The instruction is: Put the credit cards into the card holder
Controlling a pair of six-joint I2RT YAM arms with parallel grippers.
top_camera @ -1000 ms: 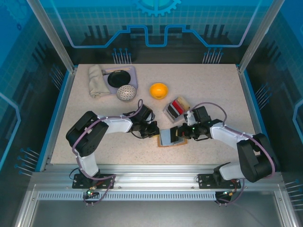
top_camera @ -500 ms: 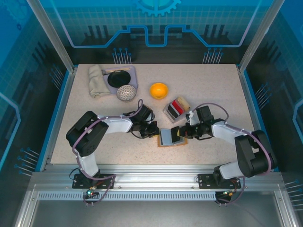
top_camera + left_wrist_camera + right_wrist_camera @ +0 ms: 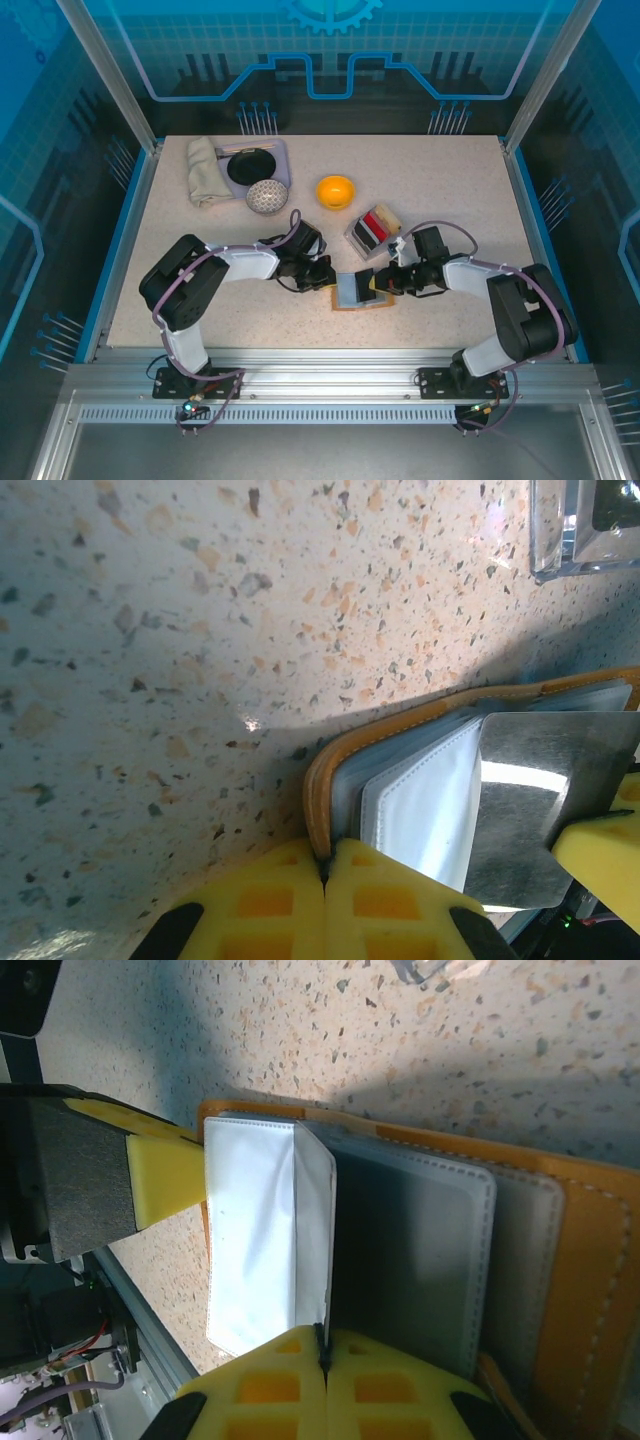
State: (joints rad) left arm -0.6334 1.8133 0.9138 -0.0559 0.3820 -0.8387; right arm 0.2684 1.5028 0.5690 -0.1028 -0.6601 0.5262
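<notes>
- My left arm (image 3: pixel 230 262) is folded, elbow out to the left. The forearm reaches right along the table (image 3: pixel 450 190), with the wrist low.
- My left gripper (image 3: pixel 325 875) is closed: the yellow pads (image 3: pixel 270 905) meet on the orange edge of the card holder (image 3: pixel 356 292).
- My right arm (image 3: pixel 490 285) mirrors it, elbow out to the right and forearm reaching left, with the wrist low at the holder's right side.
- My right gripper (image 3: pixel 322 1360) is also closed, its pads pinching a smooth dark card by its edge, at the holder's pockets.
- The card holder lies open on the table between my two grippers, near the front edge, gripped only by the left one.
- The other cards (image 3: pixel 376 221), red and black among them, stand in the tray (image 3: pixel 355 236) just behind the holder, apart from both grippers.
</notes>
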